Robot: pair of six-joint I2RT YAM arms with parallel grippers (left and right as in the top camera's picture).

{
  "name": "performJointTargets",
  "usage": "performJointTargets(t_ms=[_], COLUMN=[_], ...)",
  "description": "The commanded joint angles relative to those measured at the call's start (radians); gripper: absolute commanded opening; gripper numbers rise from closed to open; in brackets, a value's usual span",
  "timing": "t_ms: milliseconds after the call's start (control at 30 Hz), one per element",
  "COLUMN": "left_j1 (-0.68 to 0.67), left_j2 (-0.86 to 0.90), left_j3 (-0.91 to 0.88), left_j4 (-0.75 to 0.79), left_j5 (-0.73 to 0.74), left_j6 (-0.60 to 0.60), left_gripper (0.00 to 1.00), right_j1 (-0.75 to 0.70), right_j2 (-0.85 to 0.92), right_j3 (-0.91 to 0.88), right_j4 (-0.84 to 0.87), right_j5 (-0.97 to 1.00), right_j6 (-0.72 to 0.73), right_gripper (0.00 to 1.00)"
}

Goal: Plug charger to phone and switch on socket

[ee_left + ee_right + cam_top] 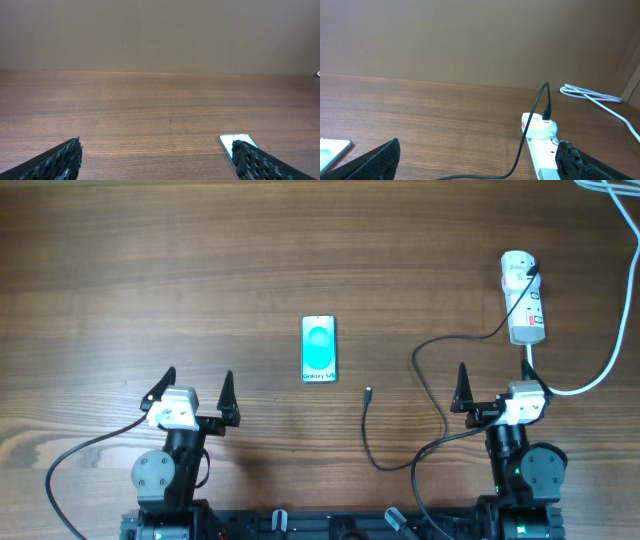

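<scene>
Cyan-screened flat phone (319,349) lies centred on wooden worktop (150,280). Thin black charger cable (364,430): tip free just right of phone, plug seated in white power strip (523,298), likely staged for short reach. Left hand (199,375), right hand (498,375): wide open, empty.

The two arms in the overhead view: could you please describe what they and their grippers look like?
The left arm and right arm are black with round joint housings. The left gripper and right gripper each have a white body and two black pointed fingers, studded on their inner faces. A black cable trails from the left arm.
</scene>
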Motion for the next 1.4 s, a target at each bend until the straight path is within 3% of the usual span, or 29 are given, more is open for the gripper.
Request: performJointTargets(t_ms=[0, 800, 833, 933, 1000, 1100, 1200, 1300, 1367], left_j1=[0.008, 0.008, 0.008, 0.008, 0.008, 0.008, 0.008, 0.009, 0.009], left_j2=[-0.011, -0.011, -0.011, -0.011, -0.011, -0.011, -0.011, 0.037, 0.156], left_j3=[-0.005, -0.005, -0.005, -0.005, -0.005, -0.005, 0.013, 0.153, 0.335], left_j4=[-0.004, 0.003, 0.003, 0.022, 0.056, 0.234, 0.465, 0.393, 0.142], left_j5=[-0.01, -0.028, -0.002, 0.307, 0.388, 0.597, 0.584, 0.551, 0.528], left_j6=[0.019, 0.045, 0.029, -0.061, -0.072, -0.073, -0.242, -0.266, -0.266], left_gripper=[1.0, 1.0, 1.0, 1.0, 1.0, 1.0, 1.0, 1.0, 1.0], right_j1=[-0.004, -0.004, -0.004, -0.004, -0.004, -0.004, -0.004, -0.004, -0.004], right_j2=[0.001, 0.001, 0.001, 0.001, 0.001, 0.001, 0.001, 0.001, 0.001], right_j3=[-0.001, -0.001, -0.001, -0.001, -0.001, -0.001, -0.001, -0.001, -0.001], right_j4=[0.003, 0.003, 0.003, 0.003, 0.003, 0.003, 0.003, 0.003, 0.003], right_j5=[-0.005, -0.005, -0.005, -0.005, -0.005, -0.005, -0.005, -0.005, -0.005], right_j6=[-0.005, -0.005, -0.005, -0.005, -0.005, -0.005, -0.005, -0.005, -0.005], right_gripper=[1.0, 1.0, 1.0, 1.0, 1.0, 1.0, 1.0, 1.0, 1.0])
